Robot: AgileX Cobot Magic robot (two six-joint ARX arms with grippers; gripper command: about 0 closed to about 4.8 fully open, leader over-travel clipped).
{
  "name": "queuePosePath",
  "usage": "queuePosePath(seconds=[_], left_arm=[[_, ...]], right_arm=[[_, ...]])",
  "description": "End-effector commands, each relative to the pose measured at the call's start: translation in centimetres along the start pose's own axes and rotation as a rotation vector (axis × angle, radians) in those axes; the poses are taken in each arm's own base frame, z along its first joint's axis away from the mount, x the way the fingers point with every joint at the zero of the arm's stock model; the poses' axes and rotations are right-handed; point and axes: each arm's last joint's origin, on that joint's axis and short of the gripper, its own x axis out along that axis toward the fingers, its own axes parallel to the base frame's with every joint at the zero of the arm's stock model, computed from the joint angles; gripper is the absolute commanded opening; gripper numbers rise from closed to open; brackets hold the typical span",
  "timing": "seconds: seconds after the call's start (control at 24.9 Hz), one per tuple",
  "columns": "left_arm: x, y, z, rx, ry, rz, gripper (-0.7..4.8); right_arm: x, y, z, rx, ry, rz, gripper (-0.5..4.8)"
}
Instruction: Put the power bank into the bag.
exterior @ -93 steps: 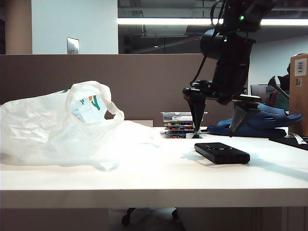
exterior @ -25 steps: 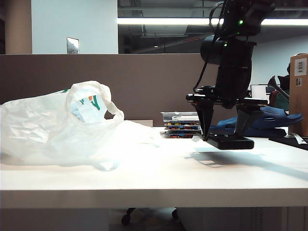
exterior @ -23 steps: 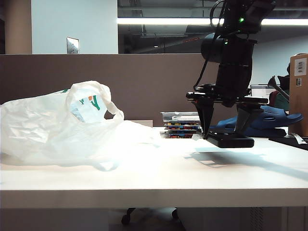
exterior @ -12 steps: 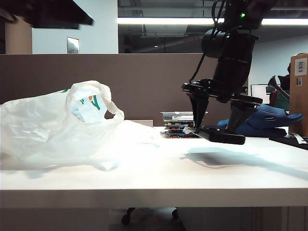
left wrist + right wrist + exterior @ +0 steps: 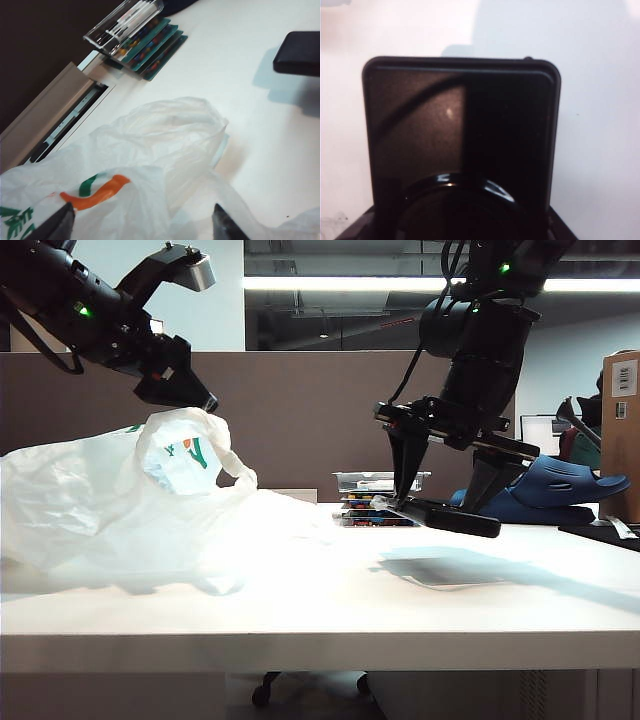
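Observation:
The black power bank [image 5: 452, 520] hangs tilted a little above the white table [image 5: 330, 610], with my right gripper [image 5: 443, 502] shut on it from above. It fills the right wrist view as a dark slab [image 5: 460, 125] over the pale tabletop. The crinkled white bag [image 5: 120, 510] lies on the left of the table, its green and orange logo facing the camera. My left gripper [image 5: 197, 335] hovers open just above the bag's raised handle. Both dark fingertips [image 5: 60, 226] straddle the bag's plastic [image 5: 165, 150] without touching it. The power bank's end [image 5: 300, 52] shows beyond.
A stack of clear-lidded boxes [image 5: 375, 502] [image 5: 135, 35] stands at the back of the table, behind the power bank. A blue shoe [image 5: 560, 490] and a cardboard box [image 5: 622, 430] sit at the far right. A grey partition [image 5: 300, 410] closes the back.
The left arm has swung in from the upper left and come down over the bag. My right gripper has raised the power bank, shifted it slightly left and tilted it.

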Motion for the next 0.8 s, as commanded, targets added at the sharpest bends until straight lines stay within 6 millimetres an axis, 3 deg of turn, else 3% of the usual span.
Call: queuePosePath(seconds=[0.04,0.48,0.68,0.8], left_arm=[[0.0,0.2,0.1,0.014,-0.004,0.019,3.5],[3.1,0.6,-1.3,0.018,0.094,0.024,3.5],[3.1,0.1,0.4,0.02,0.11,-0.043,3.5],[3.3,-0.6,2.4,0.042,0.084,-0.08,3.5]], right_arm=[[-0.7,0.3,0.2,-0.01,-0.026,0.016,2.38],[-0.7,0.4,0.1,-0.009,-0.009,0.053,2.37],[-0.7,0.4,0.1,-0.01,-0.014,0.054,2.15],[-0.7,0.4,0.2,-0.011,-0.019,0.056,2.06]])
